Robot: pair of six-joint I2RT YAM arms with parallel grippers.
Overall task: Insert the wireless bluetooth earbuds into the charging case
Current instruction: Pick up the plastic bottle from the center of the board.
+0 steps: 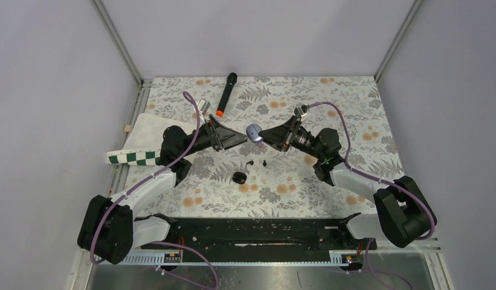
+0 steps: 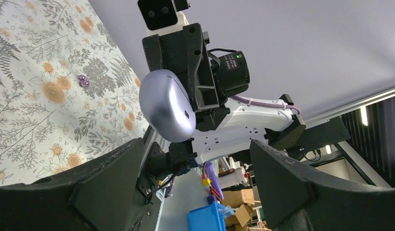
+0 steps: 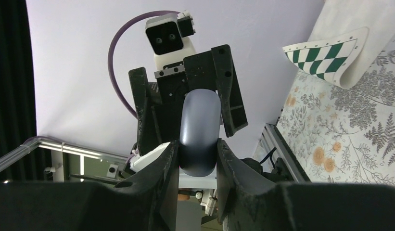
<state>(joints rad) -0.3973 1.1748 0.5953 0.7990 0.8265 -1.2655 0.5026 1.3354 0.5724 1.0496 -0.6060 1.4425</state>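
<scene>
While in the right tool (image 3: 197, 147), lavender pebble (image 3: 199, 122) opposite left tool (image 2: 195, 149).

- Ref: lavender charging case (image 2: 164, 103), frame ctr, clamped in right gripper (image 2: 188, 98).
- left gripper (image 2: 196, 149): fingers spread wide facing case, no contact.
- Small purple earbuds (image 2: 83, 81): left of case, on floral cloth (image 2: 36, 120).

Bright, even, diffuse light, faint soft shadows; left claw fingers (image 2: 104, 192) blurred in wrist-view foreground.

Two black earbuds (image 1: 249, 163), one black charging case (image 1: 238, 177), one lavender case (image 1: 254, 132), one microphone (image 1: 226, 93) and one checkered mat (image 1: 136, 157) are showing.
</scene>
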